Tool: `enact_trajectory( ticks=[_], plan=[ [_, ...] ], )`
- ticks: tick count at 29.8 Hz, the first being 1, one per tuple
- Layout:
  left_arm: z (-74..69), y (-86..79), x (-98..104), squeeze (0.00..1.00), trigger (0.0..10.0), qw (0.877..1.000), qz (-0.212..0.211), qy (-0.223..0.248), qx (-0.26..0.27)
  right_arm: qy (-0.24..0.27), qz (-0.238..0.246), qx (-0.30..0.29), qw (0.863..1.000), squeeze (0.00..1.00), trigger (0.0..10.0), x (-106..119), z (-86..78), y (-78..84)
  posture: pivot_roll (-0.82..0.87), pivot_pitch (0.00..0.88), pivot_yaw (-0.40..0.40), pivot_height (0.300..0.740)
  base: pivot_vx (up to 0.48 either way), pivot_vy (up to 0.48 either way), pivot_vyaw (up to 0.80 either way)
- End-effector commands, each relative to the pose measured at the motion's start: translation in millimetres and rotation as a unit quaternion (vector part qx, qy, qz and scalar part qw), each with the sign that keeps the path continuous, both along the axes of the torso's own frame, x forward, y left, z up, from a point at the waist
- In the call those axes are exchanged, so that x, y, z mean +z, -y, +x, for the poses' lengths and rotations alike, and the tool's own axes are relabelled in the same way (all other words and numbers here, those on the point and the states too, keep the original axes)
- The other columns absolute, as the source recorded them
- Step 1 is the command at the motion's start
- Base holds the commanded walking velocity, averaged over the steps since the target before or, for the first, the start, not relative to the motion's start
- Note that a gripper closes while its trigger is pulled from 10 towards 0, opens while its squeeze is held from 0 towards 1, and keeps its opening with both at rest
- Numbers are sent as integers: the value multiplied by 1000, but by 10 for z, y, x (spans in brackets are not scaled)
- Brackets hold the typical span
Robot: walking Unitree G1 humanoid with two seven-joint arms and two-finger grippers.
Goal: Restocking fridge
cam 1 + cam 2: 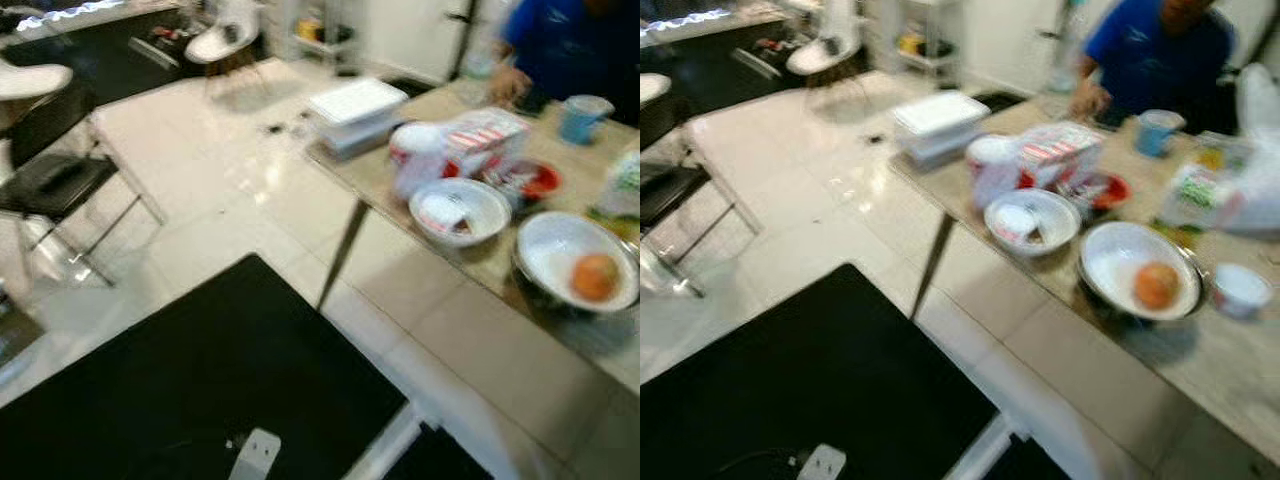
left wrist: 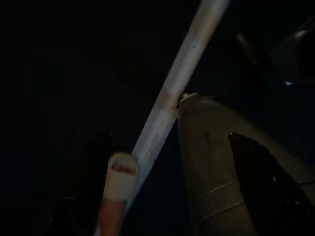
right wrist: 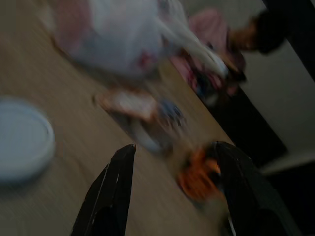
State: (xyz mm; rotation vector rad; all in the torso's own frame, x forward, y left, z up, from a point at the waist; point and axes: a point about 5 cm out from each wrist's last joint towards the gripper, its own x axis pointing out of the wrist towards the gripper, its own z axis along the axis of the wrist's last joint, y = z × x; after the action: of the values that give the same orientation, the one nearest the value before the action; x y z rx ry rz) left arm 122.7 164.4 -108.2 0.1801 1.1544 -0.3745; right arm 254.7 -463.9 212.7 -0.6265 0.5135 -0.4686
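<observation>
The head views, blurred by motion, look down on a table (image 1: 1060, 350) laden with food awaiting storage. Nearest the robot stands a large white bowl (image 1: 1140, 270) holding an orange fruit (image 1: 1156, 285); beside it sits a smaller white bowl (image 1: 1032, 222) with indistinct contents. Behind these lie a red-and-white package (image 1: 1055, 148), a red dish (image 1: 1105, 190) and a stack of white lidded containers (image 1: 940, 122) at the table's far corner. A blue cup (image 1: 1157, 132) stands near a person in a blue shirt (image 1: 1160, 55), whose hand (image 1: 1088, 100) rests at the table's far edge. A black fridge stands on the pale tiled floor in front of the robot.

The right gripper (image 3: 172, 191) hovers over the tabletop with its two black fingers (image 3: 110, 191) spread wide and nothing between them. Beyond them lie a white lid or dish (image 3: 22, 140), a blurred orange item (image 3: 197, 177) and a plastic bag (image 3: 118, 37). The left wrist view is very dark: one black finger (image 2: 261, 167) shows beside a pale rail (image 2: 172, 98), and whether that gripper is open cannot be told.

Judged from this, restocking has barely begun. Every item stands on the table, none is held, and the fridge is visible; selecting, grasping and carrying all remain.
</observation>
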Motion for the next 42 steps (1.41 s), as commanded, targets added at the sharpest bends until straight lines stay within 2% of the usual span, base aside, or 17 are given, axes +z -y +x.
enact_trajectory(
  ticks=[1, 8, 17, 19, 23, 25, 26, 27, 30, 32, 34, 35, 37, 38, 39, 41, 42],
  plan=[
    [-209, 41, -64, 0, 10000, 999, -8, -43, -2, -20, 17, 29, 999, 0, 10000, -49, 57, -69, -39, 0, -26, 740, 0, 0, -800],
    [-210, 32, -64, 0, 10000, 999, -6, -43, -2, -20, 56, 134, 989, 0, 10000, 28, 200, -245, -39, 0, -26, 740, 0, 0, -800],
    [-211, 39, -64, 0, 10000, 999, -2, -40, -17, 32, 96, 301, 948, 0, 10000, 180, 469, -660, -41, 0, -27, 740, 0, 0, -800],
    [-208, 35, -64, 0, 10000, 999, 2, -40, -19, 43, 88, 378, 921, 0, 10000, 227, 550, -875, -40, 0, -27, 740, 0, 0, 0],
    [-209, 26, -65, 0, 10000, 999, 5, -42, -14, 49, 81, 431, 897, 0, 10000, 240, 596, -1053, -40, 0, -27, 740, 0, 0, 0],
    [-205, 15, -64, 0, 10000, 999, 4, -43, -7, 55, 94, 482, 869, 0, 10000, 227, 648, -1287, -39, 0, -25, 740, 0, 0, 0],
    [-205, 15, -64, 0, 10000, 999, 4, -43, -7, 55, 94, 482, 869, 0, 10000, 227, 648, -1287, -39, 0, -25, 740, 0, 0, 0],
    [-203, 11, -64, 0, 10000, 999, 5, -44, -10, 57, 100, 510, 852, 0, 10000, 221, 673, -1437, -42, 0, -22, 740, 0, -442, 0],
    [-212, 13, -66, 0, 10000, 999, 6, -47, -11, 66, 109, 547, 827, 0, 10000, 213, 715, -1679, -45, 0, -21, 740, 0, -442, 0],
    [-212, 13, -66, 0, 10000, 999, 6, -47, -11, 66, 109, 547, 827, 0, 10000, 213, 715, -1679, -45, 0, -21, 740, 0, -442, 0],
    [-218, 16, -68, 0, 10000, 999, 6, -48, -10, 72, 113, 559, 819, 0, 10000, 214, 731, -1769, -45, 0, -20, 740, 0, -435, 0],
    [-226, 27, -71, 0, 10000, 999, 5, -49, -8, 71, 125, 581, 801, 0, 10000, 189, 743, -1903, -45, 0, -20, 740, 0, -428, 0],
    [-226, 27, -71, 0, 10000, 999, 5, -49, -8, 71, 125, 581, 801, 0, 10000, 189, 743, -1903, -45, 0, -20, 740, 0, -428, 0],
    [-229, 37, -73, 0, 10000, 999, 5, -49, -7, 61, 141, 616, 773, 0, 10000, 140, 726, -2097, -45, 0, -20, 740, 0, 0, 0],
    [-229, 37, -73, 0, 10000, 999, 5, -49, -7, 61, 141, 616, 773, 0, 10000, 140, 726, -2097, -45, 0, -20, 740, 0, 0, 0],
    [-224, 42, -72, 0, 10000, 999, 5, -46, -3, 36, 169, 678, 715, 0, 10000, 68, 656, -2466, -41, 0, -20, 740, 0, 0, 0],
    [-221, 39, -71, 0, 10000, 999, 6, -45, -2, 30, 175, 692, 700, 0, 10000, 57, 635, -2568, -41, 0, -20, 740, 0, 0, 0]
  ],
)
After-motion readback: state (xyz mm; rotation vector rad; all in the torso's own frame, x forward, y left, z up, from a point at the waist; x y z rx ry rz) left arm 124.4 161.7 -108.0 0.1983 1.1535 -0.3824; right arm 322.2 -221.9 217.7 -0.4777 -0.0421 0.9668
